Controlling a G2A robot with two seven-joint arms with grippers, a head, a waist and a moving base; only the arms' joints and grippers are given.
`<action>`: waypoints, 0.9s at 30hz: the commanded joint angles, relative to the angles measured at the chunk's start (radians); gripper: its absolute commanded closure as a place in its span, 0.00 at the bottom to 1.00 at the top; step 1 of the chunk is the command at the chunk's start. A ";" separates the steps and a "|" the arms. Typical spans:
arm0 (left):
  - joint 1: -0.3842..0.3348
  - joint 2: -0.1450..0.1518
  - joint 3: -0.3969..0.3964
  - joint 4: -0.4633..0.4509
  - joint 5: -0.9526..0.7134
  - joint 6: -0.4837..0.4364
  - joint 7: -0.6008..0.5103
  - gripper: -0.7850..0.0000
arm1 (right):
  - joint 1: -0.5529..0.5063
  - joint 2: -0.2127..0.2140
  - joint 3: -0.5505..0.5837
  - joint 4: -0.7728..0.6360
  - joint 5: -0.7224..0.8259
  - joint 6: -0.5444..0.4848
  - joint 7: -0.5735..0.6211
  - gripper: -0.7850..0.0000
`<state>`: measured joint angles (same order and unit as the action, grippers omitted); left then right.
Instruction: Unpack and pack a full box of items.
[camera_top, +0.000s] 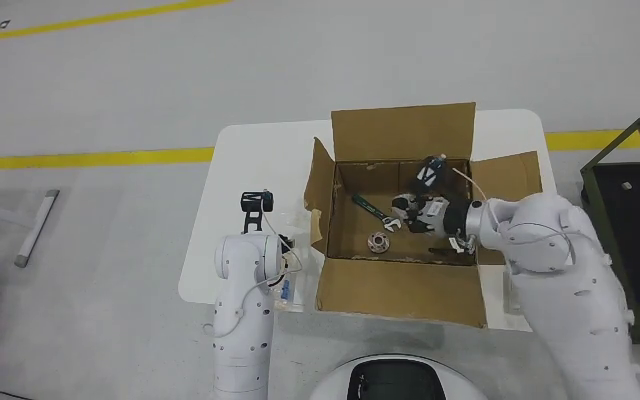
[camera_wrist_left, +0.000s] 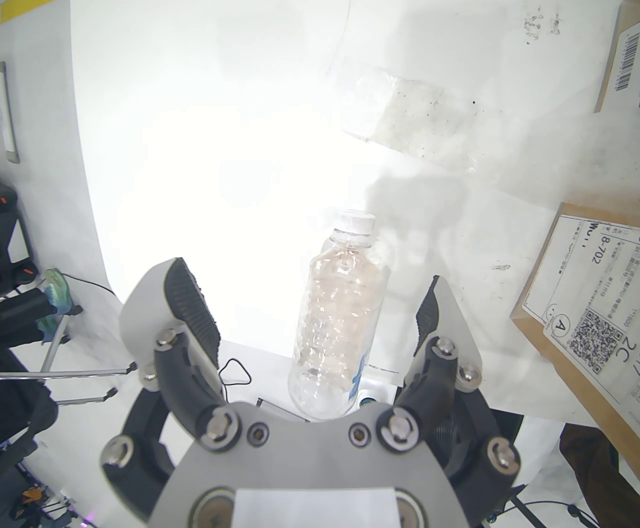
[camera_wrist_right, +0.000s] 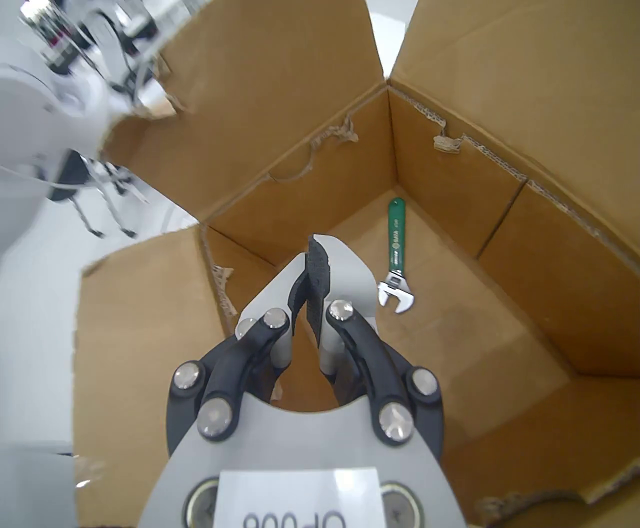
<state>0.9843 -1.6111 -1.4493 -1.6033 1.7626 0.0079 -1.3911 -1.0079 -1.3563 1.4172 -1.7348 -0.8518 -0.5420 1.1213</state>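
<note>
Cardboard box (camera_top: 400, 290) stands open on the tabletop (camera_top: 260, 160), a green wrench (camera_wrist_right: 395, 250) on its floor. Inside the box, the empty right gripper (camera_wrist_right: 311, 260) is pinched closed; it should open and straddle the handle. Beside the box, the left gripper (camera_wrist_left: 305, 277) gapes over a clear bottle (camera_wrist_left: 340, 325).

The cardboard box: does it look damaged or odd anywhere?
Yes, slightly. The cardboard box is frayed along its flap folds: ragged strips of paper hang at the creases near the inner corners, as if torn. Inside, a green-handled wrench lies flat on the box floor, and nothing looks spilled.
</note>
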 joint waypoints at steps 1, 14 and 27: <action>0.000 0.000 0.000 0.000 0.000 0.000 0.000 0.00 | 0.037 0.001 -0.050 0.027 -0.096 0.001 0.015 1.00; 0.000 0.000 0.000 0.000 0.000 0.000 0.000 0.00 | 0.112 0.000 -0.141 0.100 -0.249 0.009 -0.017 1.00; 0.000 0.000 0.000 0.000 0.000 0.000 0.000 0.00 | 0.145 -0.004 -0.241 0.094 -0.475 0.133 0.005 1.00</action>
<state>0.9843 -1.6111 -1.4493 -1.6033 1.7626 0.0079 -1.3911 -0.8783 -1.3585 1.1997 -1.6494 -1.2713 -0.4348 1.1058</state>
